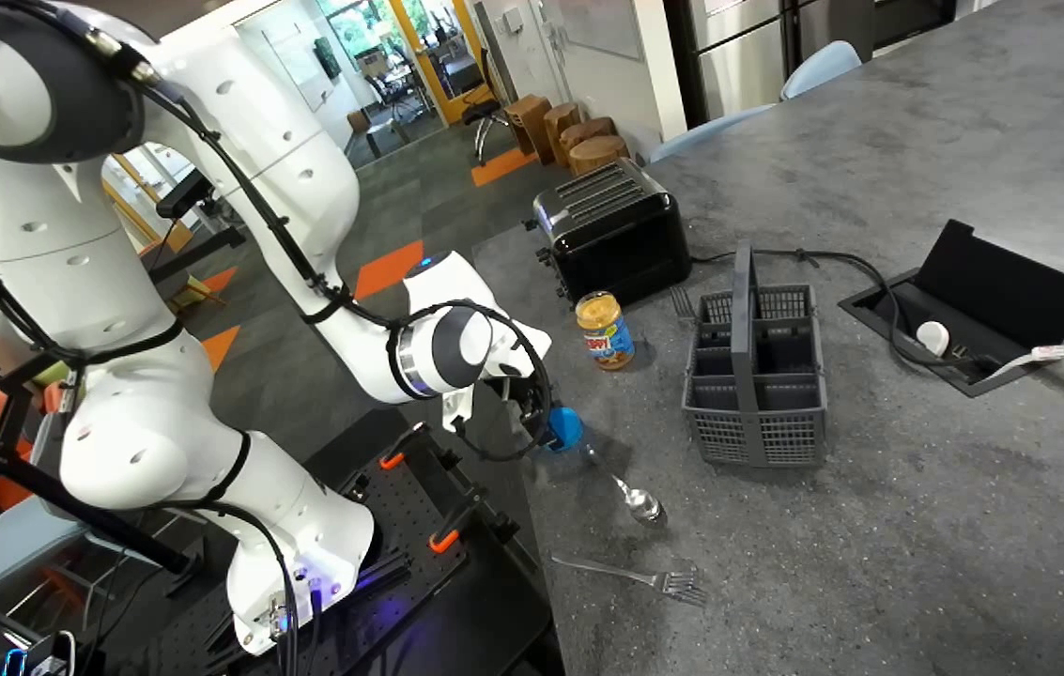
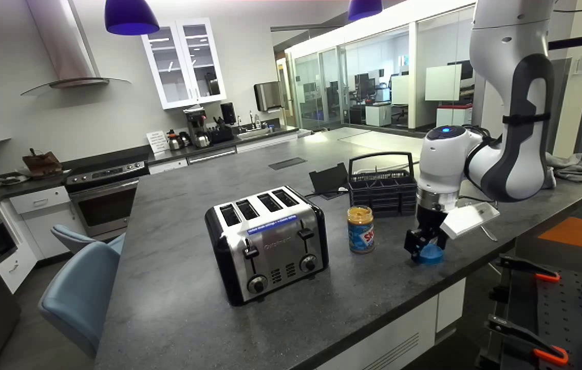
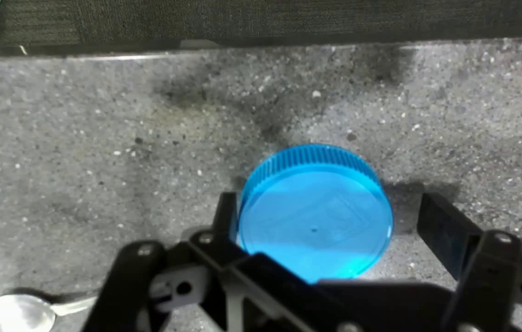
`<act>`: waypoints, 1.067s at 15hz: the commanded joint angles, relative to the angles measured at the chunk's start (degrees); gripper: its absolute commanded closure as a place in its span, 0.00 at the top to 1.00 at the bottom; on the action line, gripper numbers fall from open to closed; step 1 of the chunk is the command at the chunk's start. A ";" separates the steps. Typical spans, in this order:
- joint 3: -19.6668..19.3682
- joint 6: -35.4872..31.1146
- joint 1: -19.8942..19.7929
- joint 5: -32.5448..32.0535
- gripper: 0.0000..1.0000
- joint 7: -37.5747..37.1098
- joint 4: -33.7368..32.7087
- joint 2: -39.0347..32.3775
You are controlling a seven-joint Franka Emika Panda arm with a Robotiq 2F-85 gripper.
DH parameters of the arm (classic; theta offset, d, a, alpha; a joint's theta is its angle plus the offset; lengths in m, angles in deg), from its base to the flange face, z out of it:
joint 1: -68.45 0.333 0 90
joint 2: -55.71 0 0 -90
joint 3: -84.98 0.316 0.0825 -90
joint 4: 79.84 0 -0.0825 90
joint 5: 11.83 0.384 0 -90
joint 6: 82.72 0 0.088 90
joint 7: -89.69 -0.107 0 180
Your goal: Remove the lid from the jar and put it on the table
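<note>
- Our jaws stand wide, the blue lid [image 3: 316, 214] between them, a gap at one side, presumably to leave it free.
- It lies on the desk [image 3: 81, 152] (where the task wants it).
- Farther, we see the uncovered jar [image 2: 360, 231] upright, near the toaster [image 2: 270, 249].

Table [image 1: 888, 545] in all views, wrist view closest

On speckled dark-grey table [image 3: 81, 147], near its edge: round bright-blue plastic lid [image 3: 316, 221], between the fingers of the black jointed gripper [image 3: 327, 207]. In an exterior view, left of lid: clear cylindrical blue-labelled jar [image 2: 361, 234]; farther left: boxy black-and-steel toaster [image 2: 270, 249]; behind jar: dark-grey plastic caddy [image 2: 393, 198].
</note>
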 commanded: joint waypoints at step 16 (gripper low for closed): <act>19.45 5.58 -13.49 7.44 1.00 0.46 3.81 10.46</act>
